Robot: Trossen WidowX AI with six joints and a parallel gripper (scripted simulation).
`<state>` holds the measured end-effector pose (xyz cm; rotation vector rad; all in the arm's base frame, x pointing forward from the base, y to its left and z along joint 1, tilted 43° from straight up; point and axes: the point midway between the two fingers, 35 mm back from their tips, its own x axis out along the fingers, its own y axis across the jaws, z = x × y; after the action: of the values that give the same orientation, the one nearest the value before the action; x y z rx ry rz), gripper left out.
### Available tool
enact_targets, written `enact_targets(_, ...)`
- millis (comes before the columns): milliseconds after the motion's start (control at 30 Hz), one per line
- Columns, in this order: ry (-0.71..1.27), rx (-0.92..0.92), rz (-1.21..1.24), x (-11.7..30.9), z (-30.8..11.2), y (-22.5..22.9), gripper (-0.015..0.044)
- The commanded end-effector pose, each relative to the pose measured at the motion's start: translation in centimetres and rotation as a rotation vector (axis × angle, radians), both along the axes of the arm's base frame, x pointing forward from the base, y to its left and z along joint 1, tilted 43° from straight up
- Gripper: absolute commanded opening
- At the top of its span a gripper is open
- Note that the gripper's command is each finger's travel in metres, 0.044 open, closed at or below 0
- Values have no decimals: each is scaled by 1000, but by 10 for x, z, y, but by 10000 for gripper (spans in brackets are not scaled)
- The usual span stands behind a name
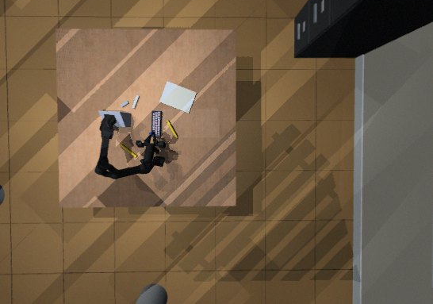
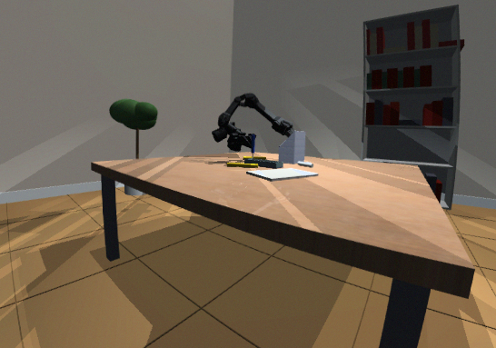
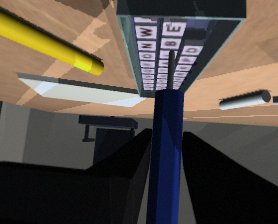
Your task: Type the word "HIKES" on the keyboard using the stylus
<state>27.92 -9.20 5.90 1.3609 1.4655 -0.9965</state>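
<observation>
The dark keyboard with pale lettered keys lies on the desk. My gripper is shut on the blue stylus and stands at the keyboard's near end in the overhead view. The stylus is upright in the exterior view, its thin grey tip pointing down. In the wrist view the tip shows over the middle key row, by the B and E keys. Whether it touches a key cannot be told.
A yellow marker lies beside the keyboard, another yellow marker near the arm. A pale flat pad, a grey block by the arm's base and small pale cylinders are also on the desk.
</observation>
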Motion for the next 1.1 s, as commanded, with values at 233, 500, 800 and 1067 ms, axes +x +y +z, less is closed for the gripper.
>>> enact_targets(233, -3, -3, 6, 1, -4, -5, 81)
enact_targets(500, -3, -3, 6, 1, -7, -7, 81)
enact_targets(800, -3, -3, 6, 1, -10, -10, 81)
enact_targets(1067, -3, -4, 6, 2, -13, -13, 81)
